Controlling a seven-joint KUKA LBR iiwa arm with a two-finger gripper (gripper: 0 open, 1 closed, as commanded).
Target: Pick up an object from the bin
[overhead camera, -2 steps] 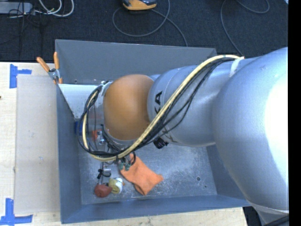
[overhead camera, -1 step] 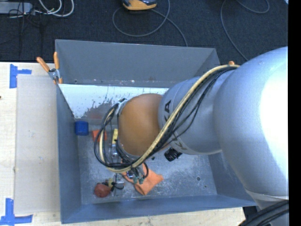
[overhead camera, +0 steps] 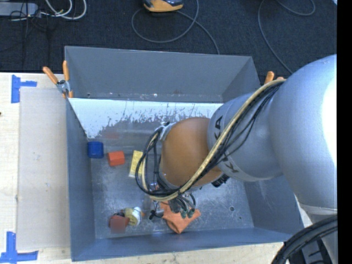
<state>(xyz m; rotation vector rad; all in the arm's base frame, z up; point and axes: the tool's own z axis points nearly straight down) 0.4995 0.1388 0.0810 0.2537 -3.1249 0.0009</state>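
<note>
**Camera view: fingers (overhead camera: pixel 177 207) over an orange piece (overhead camera: pixel 180 221) at the front of the bin (overhead camera: pixel 165 244)**

At the left a blue cube (overhead camera: pixel 95 149) sits near an orange-red cube (overhead camera: pixel 116 158), with a yellow block (overhead camera: pixel 135 163) just beside that, against the arm's cables (overhead camera: pixel 142 176). By the front wall a dull red lump (overhead camera: pixel 117 223) touches a yellowish round thing (overhead camera: pixel 132 215). Right of them lies the flat, angular orange piece. The fingers hang over its upper edge, and whether they are open or closed cannot be told.

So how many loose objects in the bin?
6: blue cube, orange block and yellow flat piece at left; dark red lump, yellowish roll and orange flat piece along the near wall. The arm may hide more.
</note>
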